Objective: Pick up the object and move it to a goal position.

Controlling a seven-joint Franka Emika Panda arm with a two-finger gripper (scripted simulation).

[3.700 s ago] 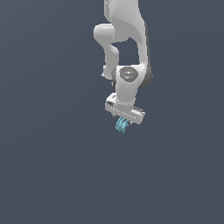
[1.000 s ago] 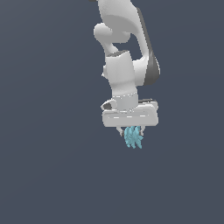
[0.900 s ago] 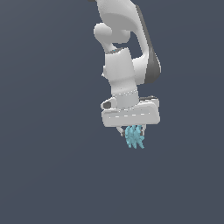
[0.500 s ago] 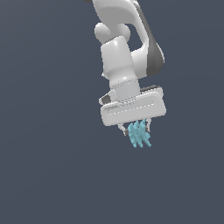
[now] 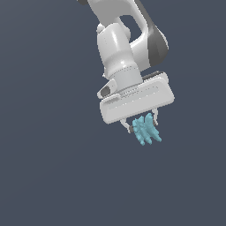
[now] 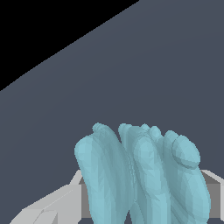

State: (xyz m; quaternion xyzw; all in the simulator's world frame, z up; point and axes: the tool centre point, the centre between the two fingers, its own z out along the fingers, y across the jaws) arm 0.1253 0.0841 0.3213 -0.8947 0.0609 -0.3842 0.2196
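One part of the task, the pick-up, looks done: the object (image 5: 146,130) is carried clear of the counter (image 5: 44,176), beneath the white gripper (image 5: 142,124). It is pinched between the fingers (image 5: 127,127), closed against its sides. No goal marker is seen, so the remaining travel cannot be judged. Its lobes hang downward, the long axis slightly tilted toward the exterior view's right.

White arm tilted, pincer (image 5: 142,124) clamped downward
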